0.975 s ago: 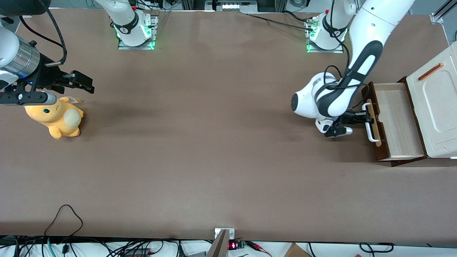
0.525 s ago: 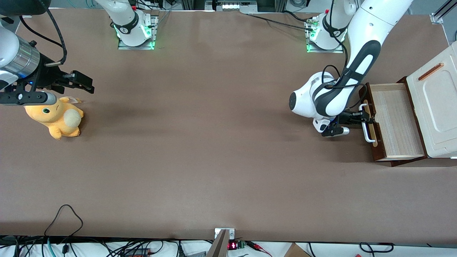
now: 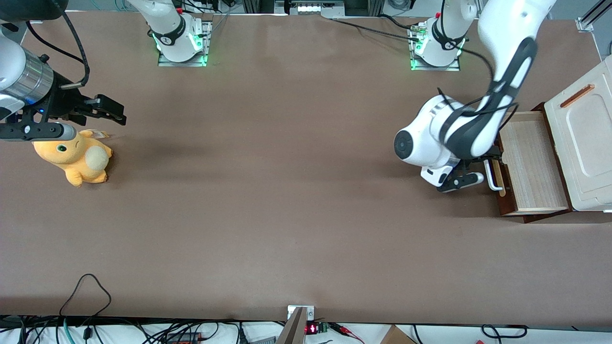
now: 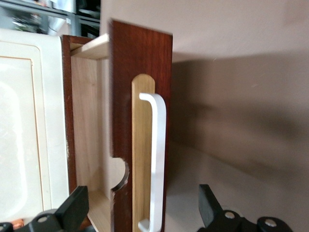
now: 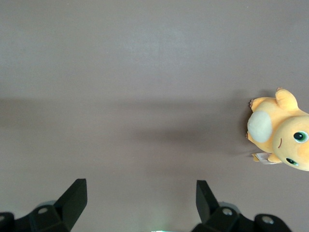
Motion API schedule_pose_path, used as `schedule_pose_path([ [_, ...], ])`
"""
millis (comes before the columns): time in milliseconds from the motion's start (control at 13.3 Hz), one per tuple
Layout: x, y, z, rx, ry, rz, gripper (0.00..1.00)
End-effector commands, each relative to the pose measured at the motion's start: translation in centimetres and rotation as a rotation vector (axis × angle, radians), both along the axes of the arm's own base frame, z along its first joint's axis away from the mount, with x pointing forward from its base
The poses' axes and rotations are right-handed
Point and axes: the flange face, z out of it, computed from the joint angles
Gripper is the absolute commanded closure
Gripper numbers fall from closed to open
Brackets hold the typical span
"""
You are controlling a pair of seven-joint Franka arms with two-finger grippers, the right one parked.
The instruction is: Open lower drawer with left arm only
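Orange plush toy (image 3: 71,160) is lying at the parked arm's end of the brown desk (image 3: 267,200), well apart from the work, not a factor.

Glossy white jointed left arm (image 3: 459,129) is hanging over the desk just in front of the dark reddish-brown wooden lower drawer (image 3: 528,167), which is sitting at the working arm's end, pulled well out from under the cream-white moulded cabinet top (image 3: 585,143), pale wood interior showing.

Small black two-finger end effector (image 4: 142,212) is standing wide open, holding nothing; its fingers (image 4: 75,205) are off the white bar handle (image 4: 155,159) and backing away from it.

Judgement: drawer looks essentially open, step in hand is retreat after release. To do it well: keep the jaws wide, back straight off along the pull axis until both tips are well away from the bar, only then lift. Any sideways drift risks hooking the handle and skewing or reclosing the drawer. Mind the black cables (image 3: 471,107) near the drawer front.
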Motion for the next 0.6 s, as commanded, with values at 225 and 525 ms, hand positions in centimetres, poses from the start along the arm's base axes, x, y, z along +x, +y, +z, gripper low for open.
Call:
schedule_pose_path([
  [225, 1.2, 0.8, 16.3, -0.394, -0.038, 0.067, 0.0],
  [525, 0.6, 6.0, 25.3, -0.775, -0.02, 0.042, 0.0],
])
